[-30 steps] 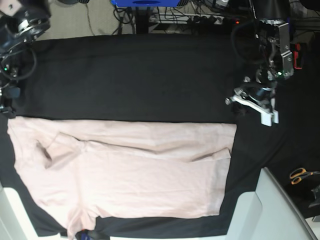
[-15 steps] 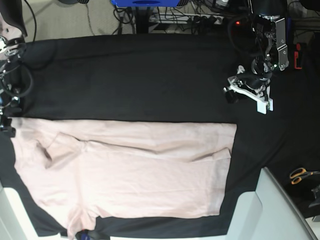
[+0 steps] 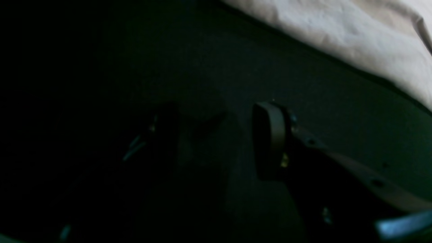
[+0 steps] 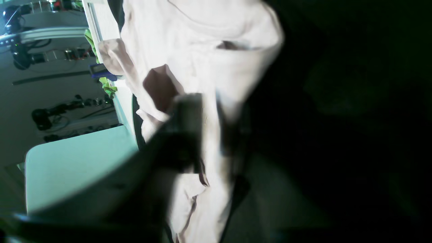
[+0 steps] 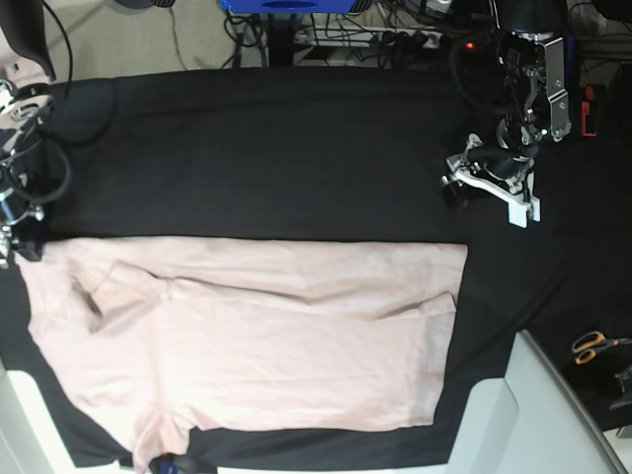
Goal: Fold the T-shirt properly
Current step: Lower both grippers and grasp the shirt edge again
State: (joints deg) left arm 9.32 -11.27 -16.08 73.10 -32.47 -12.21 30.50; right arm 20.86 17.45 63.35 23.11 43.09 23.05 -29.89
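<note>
Pale pink, soft and thin, the large plain short-sleeved T-shirt [image 3: 354, 30] is seen in the left wrist view only as an edge, well beyond the left pincer [image 3: 216, 138] and to one side of it. The two dark fingers [image 3: 270, 138] are set apart, with nothing between them except the black cloth table cover [image 3: 209, 67], so this pincer is released and empty.

In the right wrist view the picture is blurred. The right pincer [image 4: 209, 131] is found at the border of the T-shirt [image 4: 202, 40], and pink fabric is seen between and around its dark fingers [image 4: 187, 128]. The jaws look drawn close together on the cloth, so a grasp on the shirt edge is judged, though the blur leaves some doubt.

In the base view the T-shirt [image 5: 257, 336] is laid flat, with one lengthwise fold seemingly made, since its far edge is straight. The right pincer [image 5: 22, 247] is at the corner of the shirt; the left pincer [image 5: 491, 184] hangs over bare cover, near the other far corner but not touching it.

One fold seems done. The further folds into a compact packet are judged to be left.
</note>
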